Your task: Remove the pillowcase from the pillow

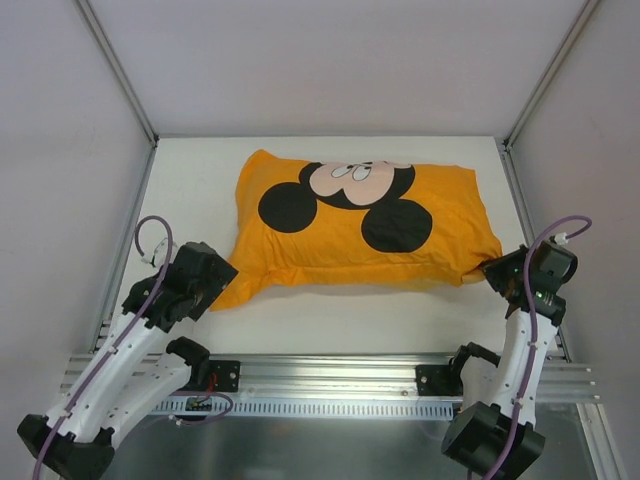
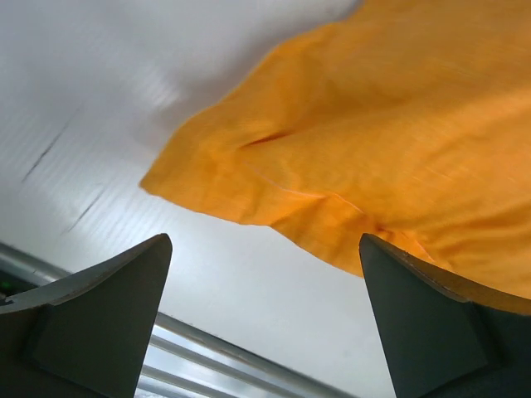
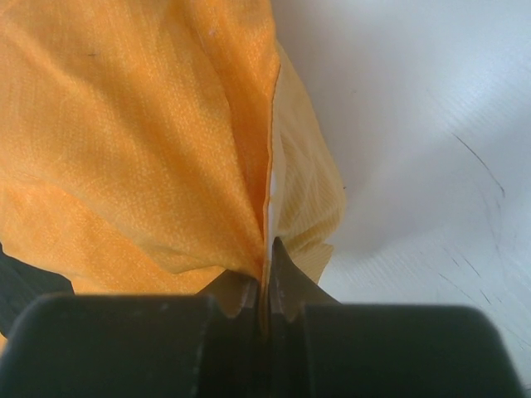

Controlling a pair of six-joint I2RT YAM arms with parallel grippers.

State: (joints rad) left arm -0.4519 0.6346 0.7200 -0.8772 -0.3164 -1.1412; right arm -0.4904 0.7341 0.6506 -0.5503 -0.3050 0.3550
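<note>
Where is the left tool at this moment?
In the top view, the left tool is at the table's near left, open, pointing at the orange pillowcase's near left corner.

My right gripper [image 3: 265,278] is pinched on a bunched fold of cloth.

From this wrist I see the orange-yellow fabric pillowcase [image 3: 133,141] gathered into pleats that run down into the two dark fingers [image 3: 290,282], which are closed tight together on it. A thin white strip [image 3: 273,186] shows between the folds; I can't tell what it is. A black printed patch [image 3: 21,282] sits at the lower left edge. The white table surface [image 3: 415,124], faintly scratched, lies to the right.
</note>
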